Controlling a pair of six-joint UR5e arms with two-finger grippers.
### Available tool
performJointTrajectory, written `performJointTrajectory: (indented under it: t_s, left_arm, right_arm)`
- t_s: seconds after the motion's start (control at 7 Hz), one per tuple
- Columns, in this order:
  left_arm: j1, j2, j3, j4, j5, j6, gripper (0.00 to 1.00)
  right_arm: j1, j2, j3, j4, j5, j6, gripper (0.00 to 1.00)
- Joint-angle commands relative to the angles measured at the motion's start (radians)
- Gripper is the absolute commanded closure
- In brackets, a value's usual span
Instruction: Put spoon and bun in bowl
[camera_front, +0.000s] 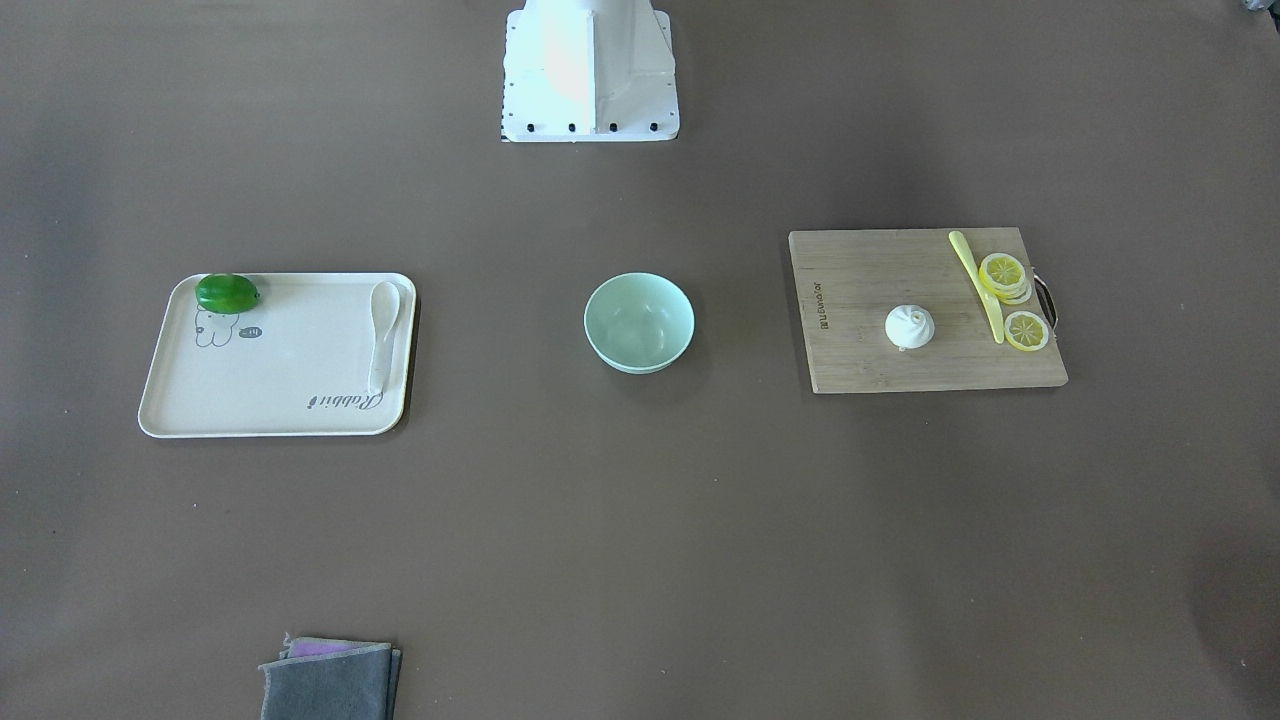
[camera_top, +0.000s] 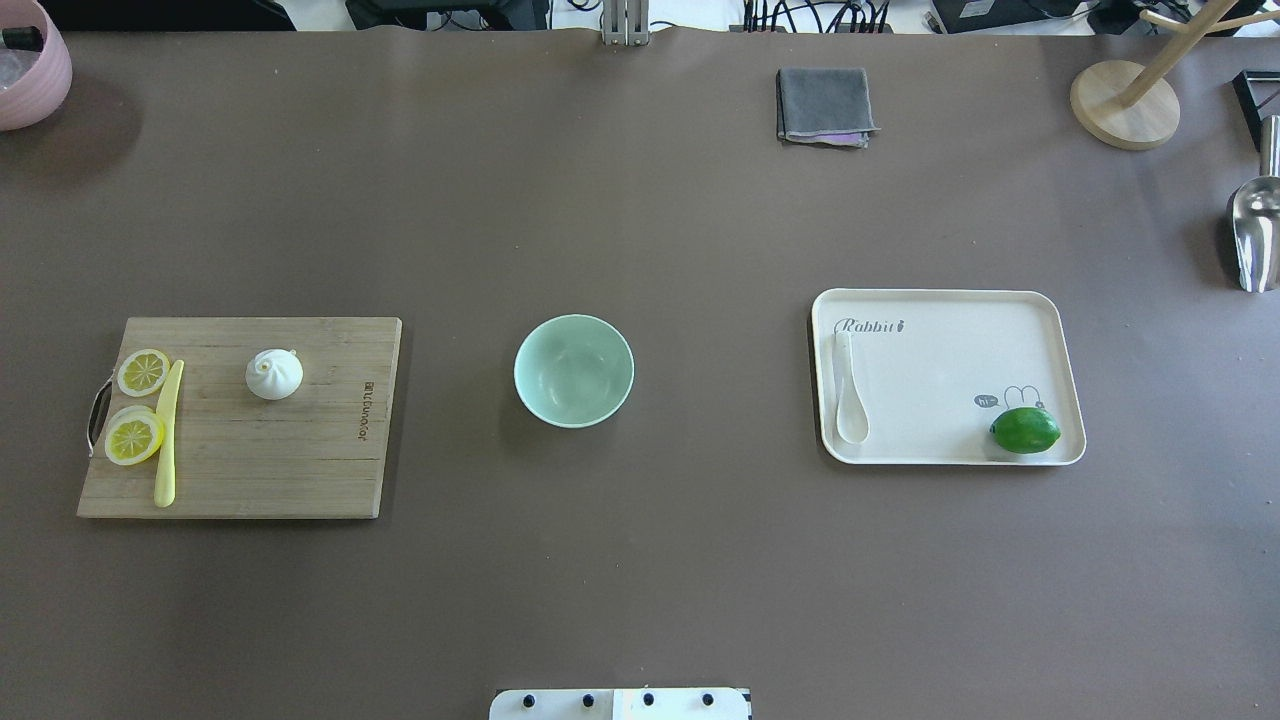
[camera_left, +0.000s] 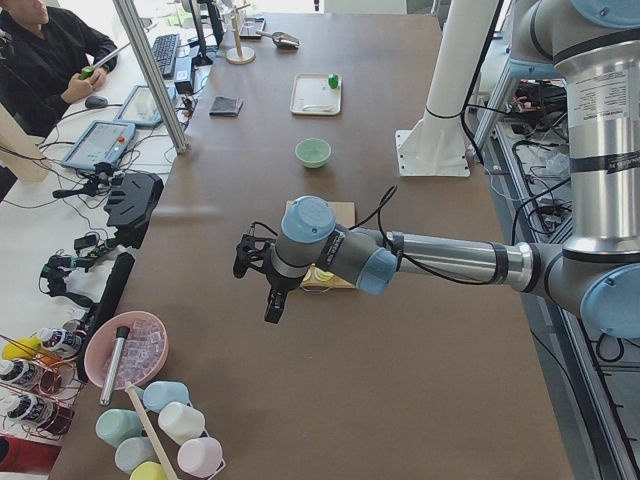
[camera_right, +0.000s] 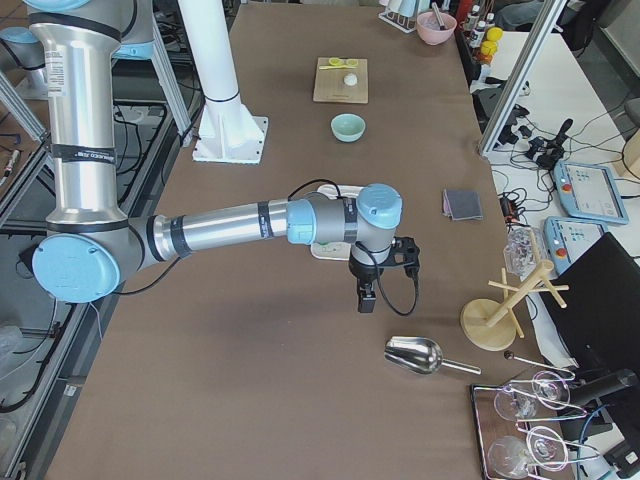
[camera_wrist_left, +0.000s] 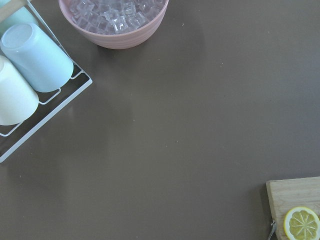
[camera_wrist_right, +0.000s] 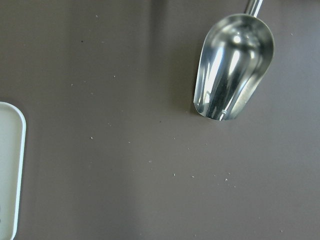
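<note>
Starting point, by my reading, with nothing yet moved. Front-facing view: mint bowl (camera_front: 640, 325) empty at table centre; white soup spoon (camera_front: 383, 330) lying along one short edge of the cream tray (camera_front: 280, 400), a green lime (camera_front: 227, 293) in the tray's corner; pleated bun (camera_front: 909, 327) upright on the wooden cutting board (camera_front: 860, 290), near a yellow knife (camera_front: 978, 285) and lemon slices (camera_front: 1004, 275). Overhead: tray print reads "Rabbit", plus a small "hi" bubble; the board's burnt-in mark is too small to read. Left side view: left gripper (camera_left: 258, 280) hangs beyond the board's outer end, finger spread cannot be told. Right side view: right gripper (camera_right: 388, 280) hangs past the tray near a steel scoop (camera_right: 415, 353); likewise cannot tell. Wrist views show no fingers, but do show a pink dish of ice cubes (camera_wrist_left: 130, 37) and the scoop. Advice: pinch the spoon across its handle, minding the tray rim just beside it; take the bun low and gently; bring the arms to the bowl one at a time.
</note>
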Motion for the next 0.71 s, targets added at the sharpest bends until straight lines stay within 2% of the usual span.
performJointTrajectory:
  t_s: [0.0,0.14,0.43,0.57]
  left_arm:
    - [0.014,-0.004,0.014,-0.123,-0.008,-0.003,0.02]
    - [0.087,-0.044,0.02,-0.114,0.003,-0.016,0.02]
    - [0.181,-0.104,0.036,-0.116,0.007,-0.226,0.02]
    - [0.207,-0.121,0.036,-0.119,0.006,-0.277,0.02]
  right_arm:
    - [-0.107,0.08,-0.013,0.02,0.011,0.069,0.0]
    - [-0.128,0.104,-0.011,0.02,0.076,0.089,0.0]
    - [-0.22,0.183,-0.046,0.055,0.077,0.151,0.0]
    - [-0.269,0.187,-0.044,0.13,0.075,0.327,0.0]
